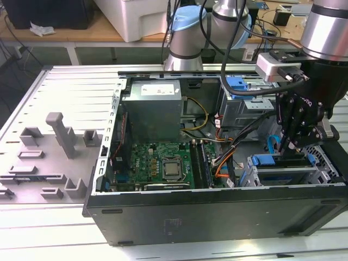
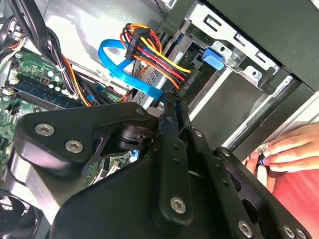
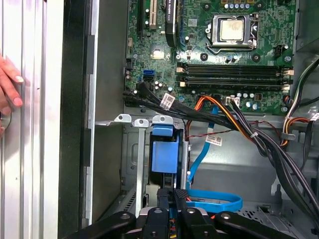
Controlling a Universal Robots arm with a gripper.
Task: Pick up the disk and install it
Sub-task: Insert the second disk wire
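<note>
Writing: you'll make out nothing legible on the disk (image 3: 164,157); small tags on the cables (image 3: 215,141) can't be read.
Disk look: blue carrier face, metal edges alongside.
Disk place: seated in the drive cage (image 1: 283,173) at 4 o'clock of the motherboard (image 1: 157,163) in the exterior view.
Gripper (image 3: 172,195): fingers (image 3: 164,196) closed on the disk's top edge, holding it.
Hand (image 2: 289,149): holding a small dark object beside the case.
</note>
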